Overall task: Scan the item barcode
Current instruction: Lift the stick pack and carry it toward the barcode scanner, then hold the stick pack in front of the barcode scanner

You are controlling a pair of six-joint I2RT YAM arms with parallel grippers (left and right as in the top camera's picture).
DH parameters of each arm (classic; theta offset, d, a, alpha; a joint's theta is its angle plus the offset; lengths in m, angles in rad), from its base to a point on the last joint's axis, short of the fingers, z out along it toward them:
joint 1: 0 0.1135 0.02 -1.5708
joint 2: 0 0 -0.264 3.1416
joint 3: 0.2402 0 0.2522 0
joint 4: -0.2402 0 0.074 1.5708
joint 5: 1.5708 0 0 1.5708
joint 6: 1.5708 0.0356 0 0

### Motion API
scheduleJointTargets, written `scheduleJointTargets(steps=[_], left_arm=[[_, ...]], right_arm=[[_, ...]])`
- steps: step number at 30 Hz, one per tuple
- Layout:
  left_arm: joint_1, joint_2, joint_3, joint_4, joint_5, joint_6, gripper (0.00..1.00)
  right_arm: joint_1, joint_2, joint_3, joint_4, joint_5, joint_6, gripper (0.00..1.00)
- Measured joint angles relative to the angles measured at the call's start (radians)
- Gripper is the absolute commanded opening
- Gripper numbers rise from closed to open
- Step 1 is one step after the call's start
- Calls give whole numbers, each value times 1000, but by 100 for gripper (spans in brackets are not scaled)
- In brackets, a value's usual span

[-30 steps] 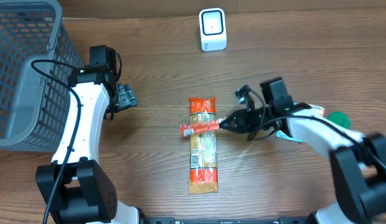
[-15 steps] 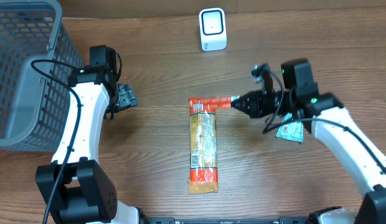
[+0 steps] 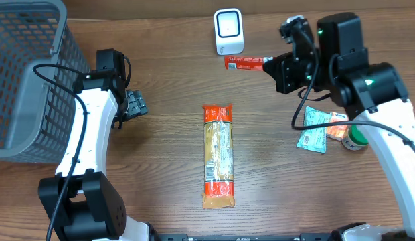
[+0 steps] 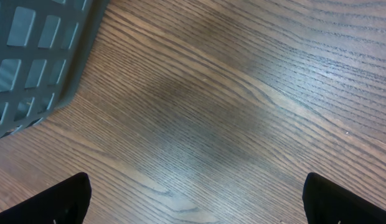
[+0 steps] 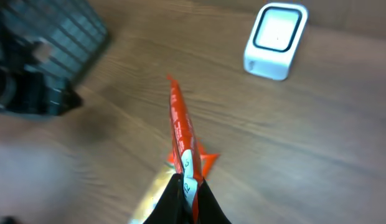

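A grey plastic mesh basket (image 3: 23, 73) stands at the far left of the brown wooden surface (image 3: 167, 73). A long orange-and-yellow packet (image 3: 218, 157) lies mid-surface. At right, a teal sachet (image 3: 313, 132) lies near a green-lidded round item (image 3: 359, 138).

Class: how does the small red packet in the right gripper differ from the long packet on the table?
The small red packet is slim, gripped by the right gripper beside the white scanner; the long packet is much larger, lying untouched. Overhead, the small packet runs sideways, the long packet lengthwise. Both carry orange-red.
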Motion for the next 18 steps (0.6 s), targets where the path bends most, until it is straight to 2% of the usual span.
scheduleJointTargets(steps=[4, 11, 18], left_arm=[[0, 0, 0, 0, 0, 0, 100], [0, 0, 0, 0, 0, 0, 100], [0, 0, 0, 0, 0, 0, 100]], right_arm=[[70, 51, 0, 76, 143, -109, 4], [166, 209, 0, 316, 414, -314, 4], [192, 349, 0, 495, 624, -539, 4]])
